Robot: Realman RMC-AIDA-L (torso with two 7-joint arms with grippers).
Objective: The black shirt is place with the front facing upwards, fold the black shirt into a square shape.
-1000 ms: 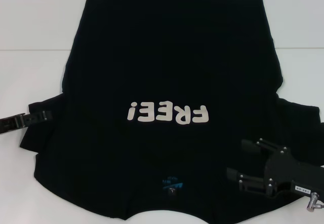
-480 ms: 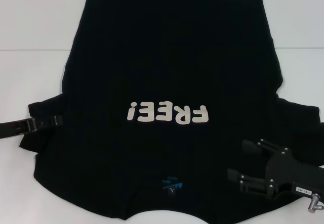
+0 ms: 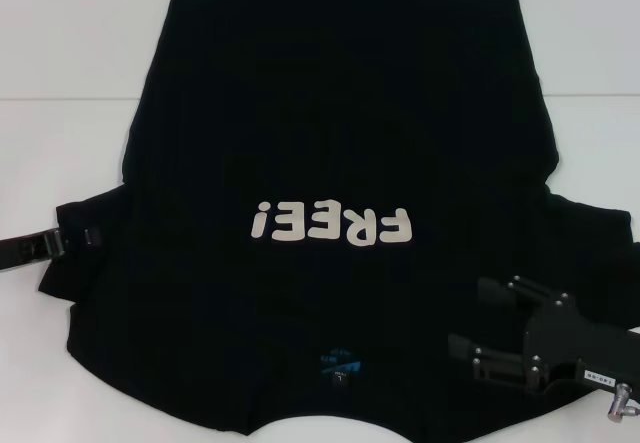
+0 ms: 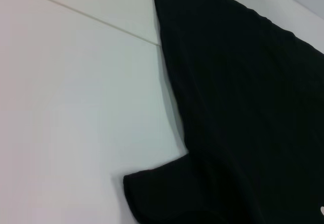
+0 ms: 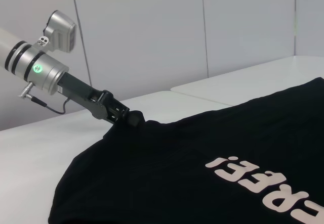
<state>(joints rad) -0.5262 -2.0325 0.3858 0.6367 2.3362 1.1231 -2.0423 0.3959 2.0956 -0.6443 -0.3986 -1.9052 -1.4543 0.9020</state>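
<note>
The black shirt (image 3: 340,143) lies flat on the white table, front up, with the pale "FREE!" lettering (image 3: 332,225) and the blue neck label (image 3: 338,363) toward me. My left gripper (image 3: 92,235) reaches in from the left edge, its tip at the shirt's left sleeve (image 3: 75,263). The right wrist view shows that tip (image 5: 132,118) touching the sleeve's edge. My right gripper (image 3: 470,318) is open and empty, over the shirt's near right part by the right sleeve (image 3: 590,233). The left wrist view shows the sleeve (image 4: 152,193) and side hem.
The white table (image 3: 60,63) has a thin seam line (image 3: 60,100) across it. Bare table shows left and right of the shirt. A pale wall (image 5: 152,32) stands behind the table.
My left gripper slid right onto the sleeve, then drew back a little to the left. The shirt and my right gripper have hardly moved.
</note>
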